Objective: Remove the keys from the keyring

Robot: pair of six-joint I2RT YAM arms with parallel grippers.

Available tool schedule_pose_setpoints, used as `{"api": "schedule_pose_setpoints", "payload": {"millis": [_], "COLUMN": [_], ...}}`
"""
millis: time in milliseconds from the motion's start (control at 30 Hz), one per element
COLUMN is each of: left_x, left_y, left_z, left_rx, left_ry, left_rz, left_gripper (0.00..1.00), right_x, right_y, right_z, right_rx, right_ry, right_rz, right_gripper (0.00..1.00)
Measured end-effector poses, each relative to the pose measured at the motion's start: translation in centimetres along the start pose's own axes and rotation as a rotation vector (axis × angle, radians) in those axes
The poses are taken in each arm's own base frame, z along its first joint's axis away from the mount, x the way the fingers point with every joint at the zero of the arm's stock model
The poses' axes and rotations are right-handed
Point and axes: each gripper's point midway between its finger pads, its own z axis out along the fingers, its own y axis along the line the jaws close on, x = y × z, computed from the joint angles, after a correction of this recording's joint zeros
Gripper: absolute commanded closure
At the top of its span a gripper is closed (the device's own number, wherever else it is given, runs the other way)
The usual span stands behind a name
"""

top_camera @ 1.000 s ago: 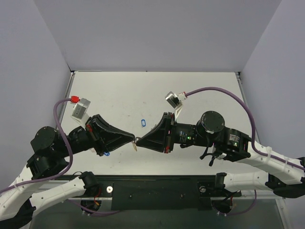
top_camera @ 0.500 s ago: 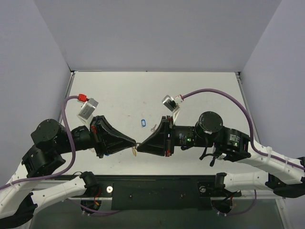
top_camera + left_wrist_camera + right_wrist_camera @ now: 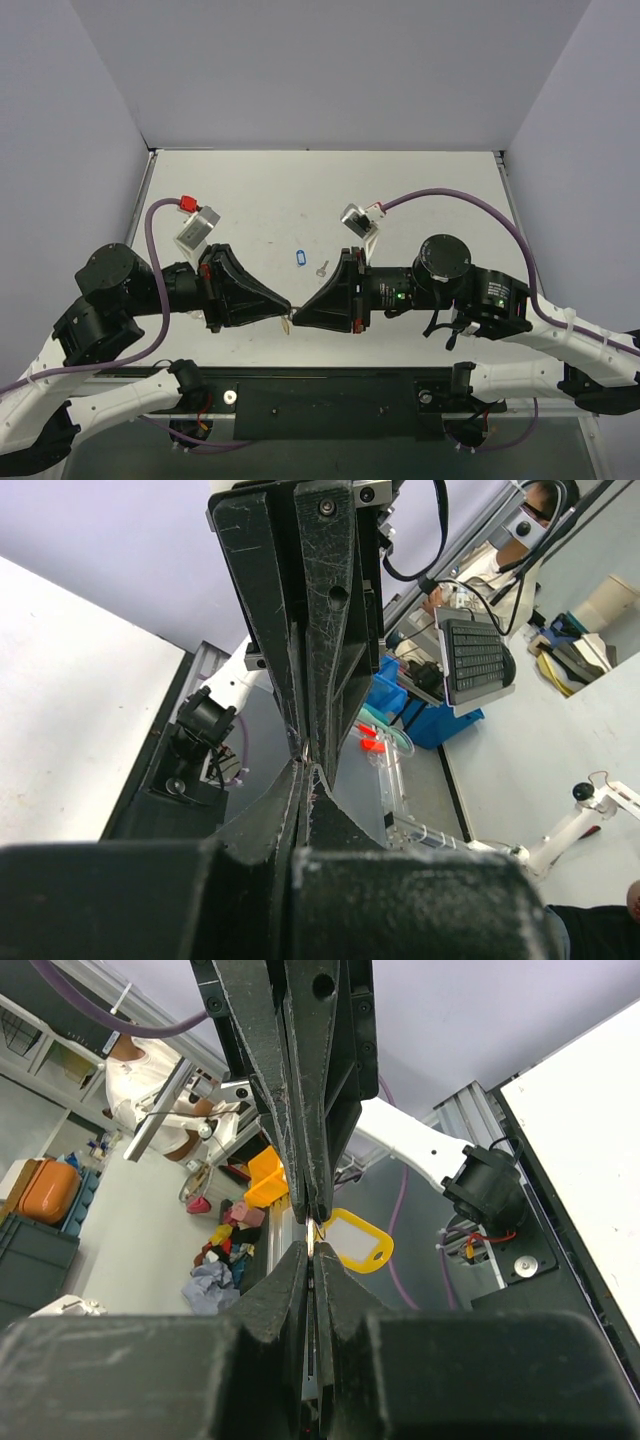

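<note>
My left gripper (image 3: 283, 303) and right gripper (image 3: 299, 309) meet tip to tip above the table's near edge. Both are shut on a thin metal piece of the keyring (image 3: 314, 1230); seen edge-on, I cannot tell ring from key. The yellow tag (image 3: 356, 1241) hangs beside the tips and shows as a small sliver from above (image 3: 287, 323). In the left wrist view my gripper (image 3: 307, 771) has its jaws pressed together, with the right gripper's fingers (image 3: 322, 630) just beyond. In the right wrist view my gripper (image 3: 313, 1250) is shut under the left fingers (image 3: 300, 1080). One silver key (image 3: 322, 268) lies loose on the table.
A small blue tag (image 3: 301, 258) lies on the white table (image 3: 430, 190) just behind the grippers, left of the loose key. Grey walls close the table at the back and sides. The black base rail (image 3: 330, 395) runs along the near edge.
Both grippers have moved together toward the near edge, still tip to tip with the yellow tag. The loose key on the table now shows clear of the right gripper.
</note>
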Motion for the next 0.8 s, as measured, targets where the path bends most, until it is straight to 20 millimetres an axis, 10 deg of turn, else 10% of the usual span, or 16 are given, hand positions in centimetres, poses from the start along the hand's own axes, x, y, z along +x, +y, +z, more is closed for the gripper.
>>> {"api": "schedule_pose_setpoints", "payload": {"millis": [667,800], "left_x": [1.6,1.9], "left_y": [0.3,0.6], "left_z": [1.7,1.8], "left_rx": [0.044,0.034], "left_ry": [0.136,0.146], "left_rz": [-0.074,-0.072], "left_gripper": [1.0,0.76], "right_x": [2.1,2.3], "right_y": [-0.7,-1.0], "right_z": [-0.7,-0.7], "right_rx": [0.03,0.041], "right_ry": [0.093,0.103], "right_rz": [0.003,0.004], "right_gripper": [1.0,1.0]}}
